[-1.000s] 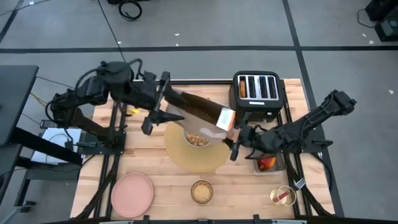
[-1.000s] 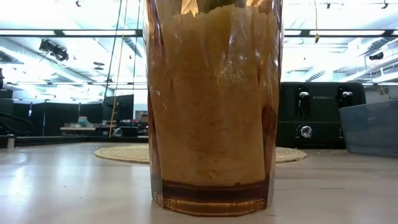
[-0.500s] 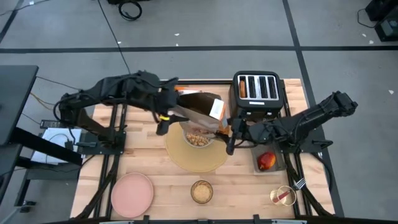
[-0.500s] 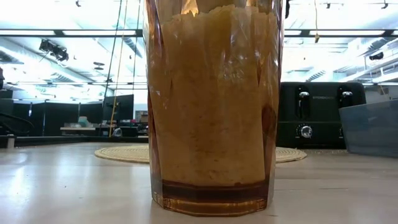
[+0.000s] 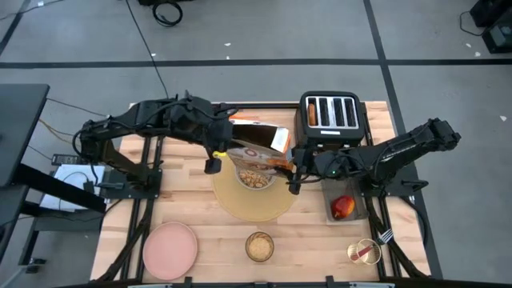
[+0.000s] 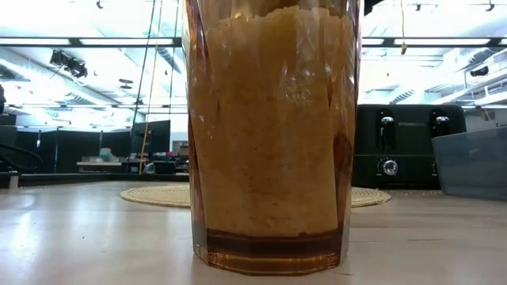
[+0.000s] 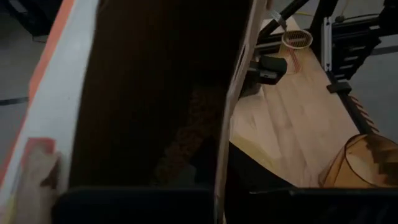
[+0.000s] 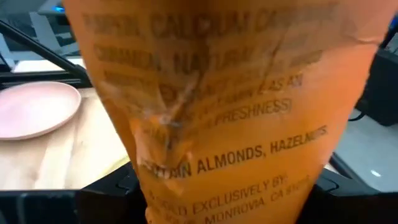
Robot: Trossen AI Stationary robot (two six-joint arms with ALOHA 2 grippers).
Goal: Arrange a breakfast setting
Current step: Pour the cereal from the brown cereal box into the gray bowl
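Two arms meet over the grey bowl (image 5: 254, 178), which sits on the round tan placemat (image 5: 250, 202) at the middle of the desk (image 5: 304, 240). We see a cereal box (image 5: 258, 140) lying tilted above the bowl. The left claw (image 5: 214, 152) is clamped on the box's end away from the toaster (image 5: 331, 118); the right claw (image 5: 294, 172) has its fingers pressed on the orange end of the box nearest the toaster. The bowl holds cereal. From the bowl, the small pink plate (image 5: 170, 248) lies near the desk's front corner on the left arm's side, the amber glass (image 5: 259, 246) stands just in front of the placemat, and the apple (image 5: 343, 208) rests beyond the placemat, in front of the toaster.
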